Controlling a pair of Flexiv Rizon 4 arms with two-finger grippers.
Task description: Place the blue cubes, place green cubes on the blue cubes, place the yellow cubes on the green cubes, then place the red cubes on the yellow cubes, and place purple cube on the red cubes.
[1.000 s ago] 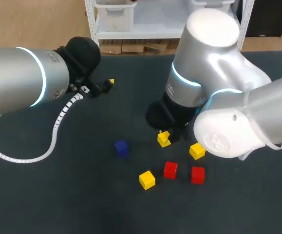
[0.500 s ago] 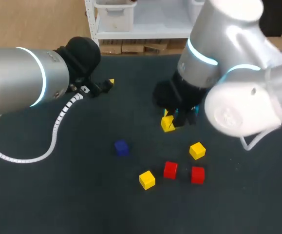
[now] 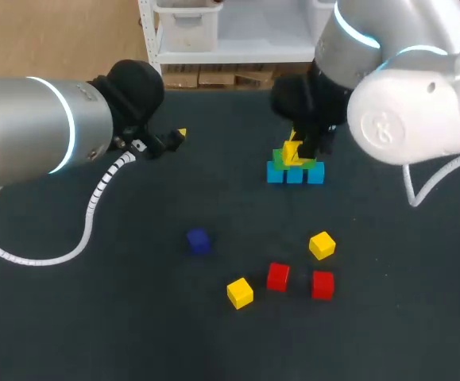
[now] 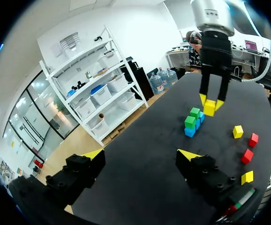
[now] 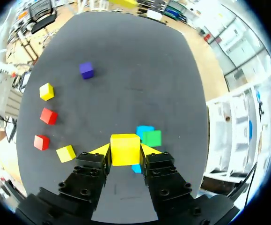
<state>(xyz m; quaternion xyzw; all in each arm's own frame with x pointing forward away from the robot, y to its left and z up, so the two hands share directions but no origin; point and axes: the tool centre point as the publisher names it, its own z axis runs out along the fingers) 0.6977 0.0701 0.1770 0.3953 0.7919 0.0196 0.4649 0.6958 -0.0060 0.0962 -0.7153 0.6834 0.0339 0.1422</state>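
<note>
Presently, my right hand (image 5: 125, 151) is closed from both sides on a yellow cube (image 4: 209, 108), with the cube square between the fingertips. Directly beneath and slightly ahead of that hand stands the row of blue cubes (image 3: 295, 174) with green cubes (image 4: 191, 119) on top. I judge the cube is held here to be set down as the first of the yellow layer. I cannot tell whether it is already touching a green cube.

My left hand (image 4: 140, 157) is spread wide and grips nothing. It hangs well apart from the stack, which leaves the work area free for the right arm.

Two loose yellow cubes (image 3: 322, 245) (image 3: 240, 292), two red cubes (image 3: 277, 277) (image 3: 322, 284) and the purple cube (image 3: 198, 240) lie on the desk (image 3: 134, 317). All are much nearer to me than the right hand and spaced for single pickups.
</note>
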